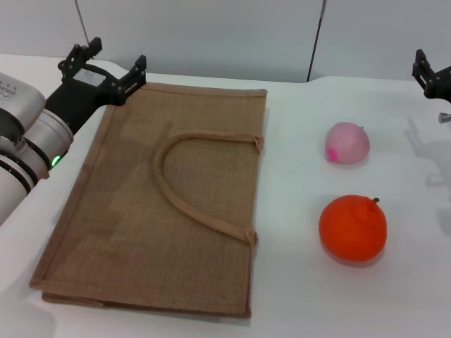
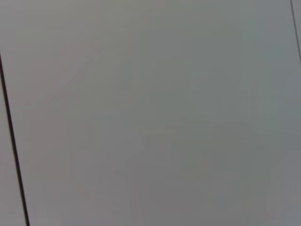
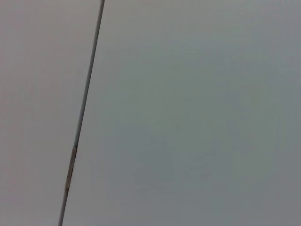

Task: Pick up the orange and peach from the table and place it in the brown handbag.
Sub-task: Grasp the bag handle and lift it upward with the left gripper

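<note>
Three views. Head view first: brown handbag (image 1: 162, 197) lies flat on the white table (image 1: 296, 296), filling the centre and the 9 o'clock half of the picture, one curved handle (image 1: 190, 183) resting on top of its upper face, ends pointing toward 3 o'clock. Peach (image 1: 347, 143) sits on the table at about 2 o'clock from centre, magenta patch facing the bag, clear of it. Orange (image 1: 353, 228) sits at about 4 o'clock, stem nub up, just nearer the camera than the peach; the two fruits are apart, not touching, and neither touches the bag.

Left gripper (image 1: 113, 65) is at 10 o'clock, raised by the bag's far corner, its black fingers (image 1: 134, 76) spread wide with nothing between them. It does not touch the bag edge. Green light (image 1: 54, 160) glows on the left arm's silver wrist.

Right gripper (image 1: 431, 76) is at 2 o'clock, cut off by the picture edge, well apart from both fruits. Only part of its black body shows, but its pincer stands open.

Left wrist view: plain grey wall panel (image 2: 160, 113) with one dark seam (image 2: 11, 141) running near the edge. No fruit, no bag.

Right wrist view: same kind of grey panel (image 3: 197, 113), one dark seam (image 3: 84, 113).
</note>
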